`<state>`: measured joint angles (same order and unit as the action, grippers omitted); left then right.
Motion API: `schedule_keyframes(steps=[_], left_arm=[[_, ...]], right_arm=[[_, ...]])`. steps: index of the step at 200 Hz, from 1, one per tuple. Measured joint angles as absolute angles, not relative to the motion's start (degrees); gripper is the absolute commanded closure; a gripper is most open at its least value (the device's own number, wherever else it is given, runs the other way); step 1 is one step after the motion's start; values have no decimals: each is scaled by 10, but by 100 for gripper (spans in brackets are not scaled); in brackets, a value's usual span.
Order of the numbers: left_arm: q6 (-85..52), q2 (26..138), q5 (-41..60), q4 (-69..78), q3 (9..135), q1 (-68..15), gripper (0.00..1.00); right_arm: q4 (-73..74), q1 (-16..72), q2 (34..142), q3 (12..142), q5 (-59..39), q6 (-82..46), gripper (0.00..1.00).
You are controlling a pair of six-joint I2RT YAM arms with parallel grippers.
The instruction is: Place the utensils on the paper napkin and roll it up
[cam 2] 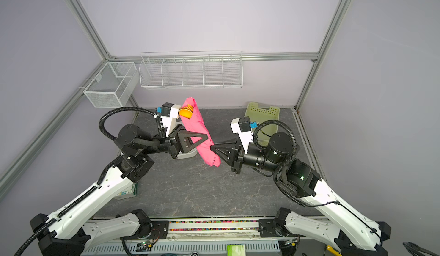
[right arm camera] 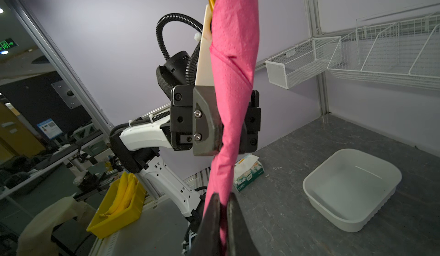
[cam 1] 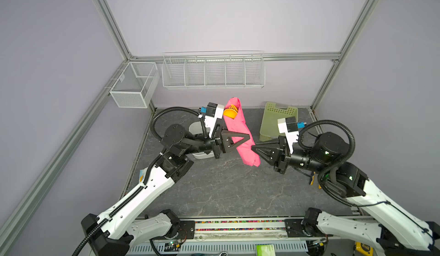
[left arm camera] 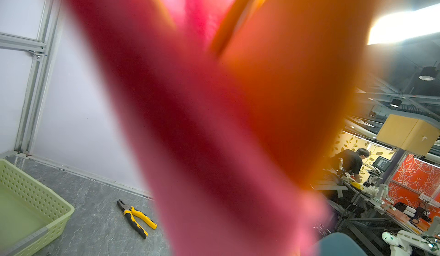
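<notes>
The pink paper napkin (cam 1: pixel 238 128) (cam 2: pixel 198 128) is rolled into a long tube and held in the air, tilted. Orange utensils (cam 1: pixel 230 112) (cam 2: pixel 186 112) poke out of its upper end. My left gripper (cam 1: pixel 247 138) (cam 2: pixel 206 138) is shut across the middle of the roll, as the right wrist view shows (right arm camera: pixel 234 121). My right gripper (cam 1: pixel 253 147) (cam 2: pixel 212 147) is shut on the roll's lower end (right arm camera: pixel 222 202). In the left wrist view the napkin (left arm camera: pixel 190 123) and utensils (left arm camera: pixel 297 88) fill the middle of the frame as a blur.
A white tub (right arm camera: pixel 352 188) sits on the grey table below the left arm. A green perforated basket (cam 1: pixel 273 119) stands at the back right. A tissue box (right arm camera: pixel 248 175) lies near the left edge. Yellow pliers (left arm camera: pixel 137 218) lie at the right. Wire baskets (cam 1: pixel 213 72) hang on the back wall.
</notes>
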<state>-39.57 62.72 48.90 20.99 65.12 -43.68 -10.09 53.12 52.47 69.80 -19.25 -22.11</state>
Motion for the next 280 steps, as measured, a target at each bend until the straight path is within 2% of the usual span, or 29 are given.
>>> schedule_keyframes(steps=[32,52,102,182,280], left_arm=[[-384,623,478,194,651,-438,81],[-377,619,472,186,651,-438,74],[-354,602,442,154,651,-438,65],[-308,560,345,82,630,-438,60],[-279,527,295,15,615,-438,60]], right_arm=[[-105,531,525,698,-187,-218,93],[-112,531,525,699,-177,-213,93],[-131,531,516,699,-142,-197,93],[-180,518,507,699,-60,-173,94],[-190,342,576,698,-97,-162,94]])
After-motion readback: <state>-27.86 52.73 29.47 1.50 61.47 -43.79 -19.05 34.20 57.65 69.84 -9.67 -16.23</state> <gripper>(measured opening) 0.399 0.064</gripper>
